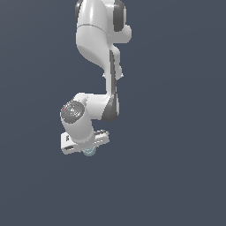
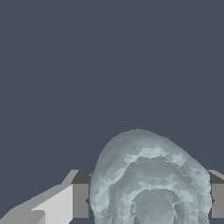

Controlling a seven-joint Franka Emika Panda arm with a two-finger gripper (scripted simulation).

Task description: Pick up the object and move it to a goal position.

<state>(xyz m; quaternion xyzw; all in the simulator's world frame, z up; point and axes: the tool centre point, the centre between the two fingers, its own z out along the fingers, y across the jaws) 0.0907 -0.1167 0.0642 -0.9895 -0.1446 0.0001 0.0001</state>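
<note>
**A:** Start at the tip. What is the gripper (image 1: 89, 151) doing?

**B:** In the wrist view its two fingers (image 2: 80, 199) stand on either side of the object (image 2: 151, 183), a grey pad against each flank of it. So the jaws are drawn in onto the object, only as far apart as the object is wide, and they have it clamped between them.

**A:** And the object itself?

**B:** A pale blue-grey squat round piece with concentric rings on its face (the facets of the render show plainly on it). In the wrist view it fills the space between the pads and bulges out past them toward the camera. In the exterior view only a small pale sliver of it (image 1: 90, 152) peeks out beneath the white gripper body, far narrower than that body.

**A:** Is it resting on anything?

**B:** I cannot tell. Both views show one flat dark blue-grey field all round, with no edge, shadow or surface line to judge contact by.

**A:** Further up, then.

**B:** The white hand is a broad bar tilted slightly, its end toward the exterior view's left lower than the other. Above it sits a stout wrist joint with a grey round cap (image 1: 73, 111) bearing a small red mark. From there the arm (image 1: 99, 44) rises in white links with dark grey joint panels, leaning a little toward the exterior view's right and running out of the frame at the top.
</note>
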